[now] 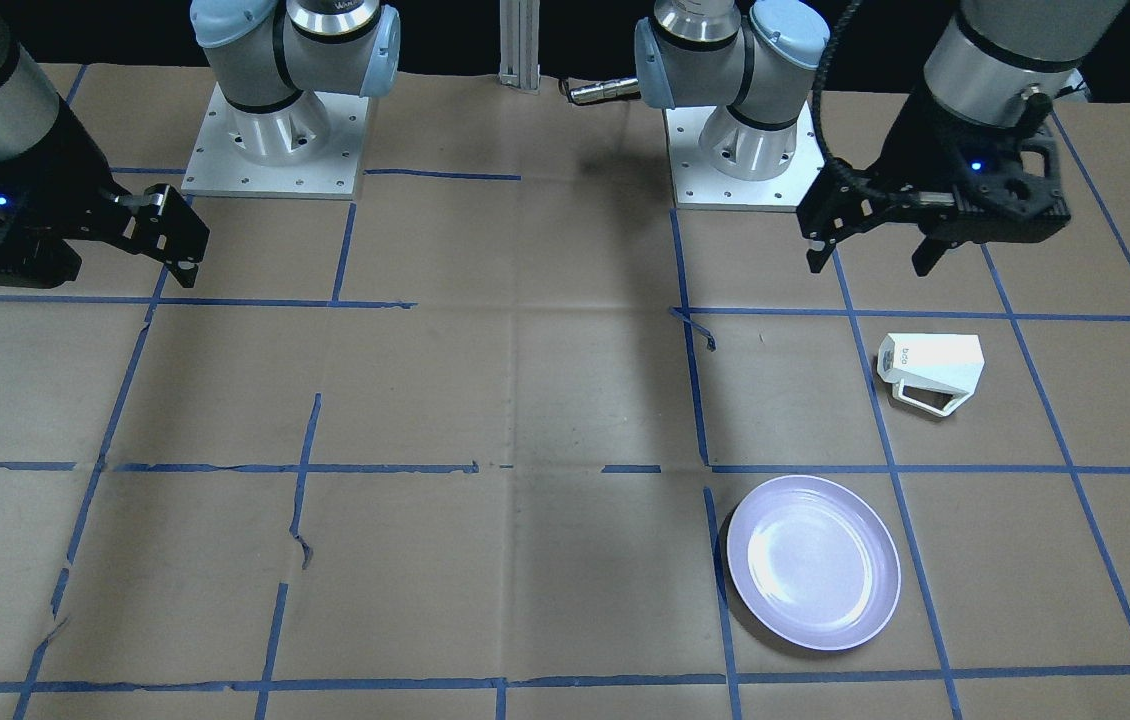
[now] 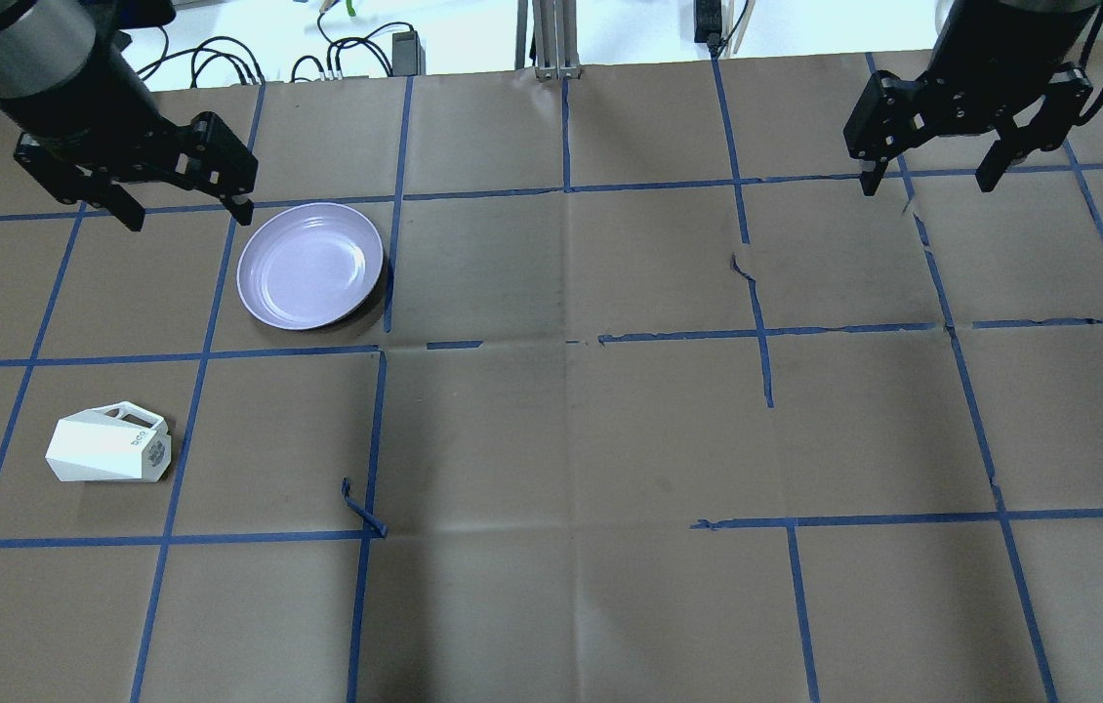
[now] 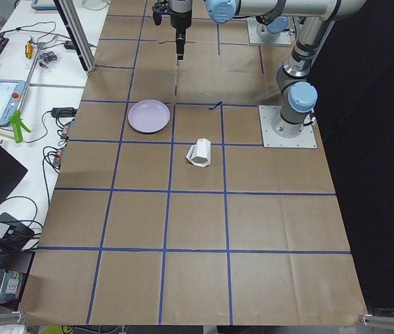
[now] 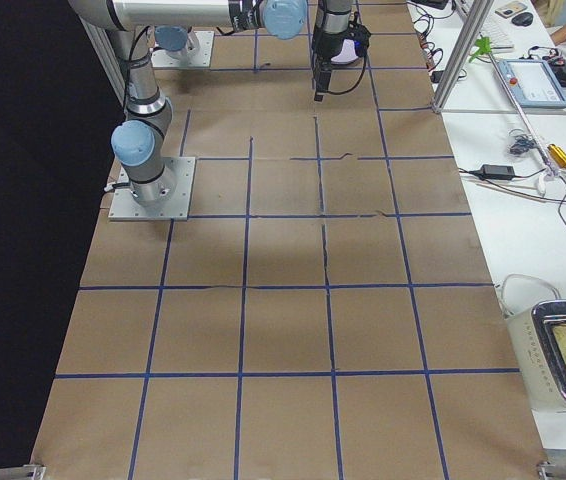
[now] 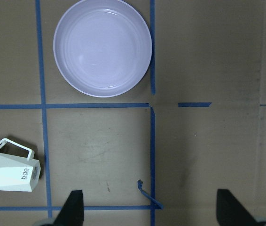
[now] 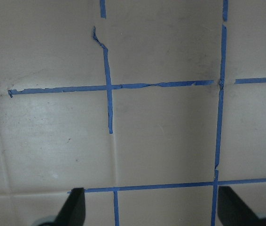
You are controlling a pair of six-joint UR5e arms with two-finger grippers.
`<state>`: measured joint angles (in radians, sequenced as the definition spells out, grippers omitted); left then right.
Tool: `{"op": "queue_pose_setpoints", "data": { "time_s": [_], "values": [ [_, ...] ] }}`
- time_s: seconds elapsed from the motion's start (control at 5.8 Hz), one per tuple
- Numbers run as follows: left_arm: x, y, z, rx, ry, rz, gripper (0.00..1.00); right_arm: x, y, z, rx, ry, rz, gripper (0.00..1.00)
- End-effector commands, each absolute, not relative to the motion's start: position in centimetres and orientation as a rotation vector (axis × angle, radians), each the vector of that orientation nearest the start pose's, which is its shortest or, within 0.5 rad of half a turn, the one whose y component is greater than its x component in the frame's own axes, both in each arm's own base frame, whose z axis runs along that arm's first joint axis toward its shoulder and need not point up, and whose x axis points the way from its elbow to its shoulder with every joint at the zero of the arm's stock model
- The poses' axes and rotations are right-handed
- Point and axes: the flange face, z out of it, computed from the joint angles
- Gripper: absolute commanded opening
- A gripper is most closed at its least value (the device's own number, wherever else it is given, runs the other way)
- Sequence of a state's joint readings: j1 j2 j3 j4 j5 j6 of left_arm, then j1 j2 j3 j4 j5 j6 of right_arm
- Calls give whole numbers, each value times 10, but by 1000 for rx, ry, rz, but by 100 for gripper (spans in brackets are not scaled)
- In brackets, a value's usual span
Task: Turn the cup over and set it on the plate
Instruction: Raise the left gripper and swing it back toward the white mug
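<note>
- Since the cup [image 1: 931, 372] lies on its side on the surface [image 1: 525, 400], printed base toward 9 o'clock in the front-facing view, it probably needs righting. The plate [image 1: 813, 562] sits empty at its 7 o'clock, apart from it.
- Overhead, the left tool [image 2: 185, 215] hangs at the plate's 10 o'clock, fingers apart and empty, so it is likely the 1 to fetch. The right tool [image 2: 929, 184], equally spread, hangs far off at 3 o'clock.
- From the left wrist, the cup's inside is hidden.

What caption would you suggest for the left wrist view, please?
Open left gripper above a white cup lying on its side, apart from the lavender plate.
</note>
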<state>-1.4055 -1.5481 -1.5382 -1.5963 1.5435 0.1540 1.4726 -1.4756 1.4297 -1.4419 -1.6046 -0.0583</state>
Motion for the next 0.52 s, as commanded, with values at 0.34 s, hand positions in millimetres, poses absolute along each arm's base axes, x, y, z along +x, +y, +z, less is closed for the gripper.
{"op": "queue_pose_setpoints", "data": {
  "time_s": [0.34],
  "values": [
    [147,-455,532,141,3206,-51,99,78,-533,496,61,3165,135,100]
  ]
}}
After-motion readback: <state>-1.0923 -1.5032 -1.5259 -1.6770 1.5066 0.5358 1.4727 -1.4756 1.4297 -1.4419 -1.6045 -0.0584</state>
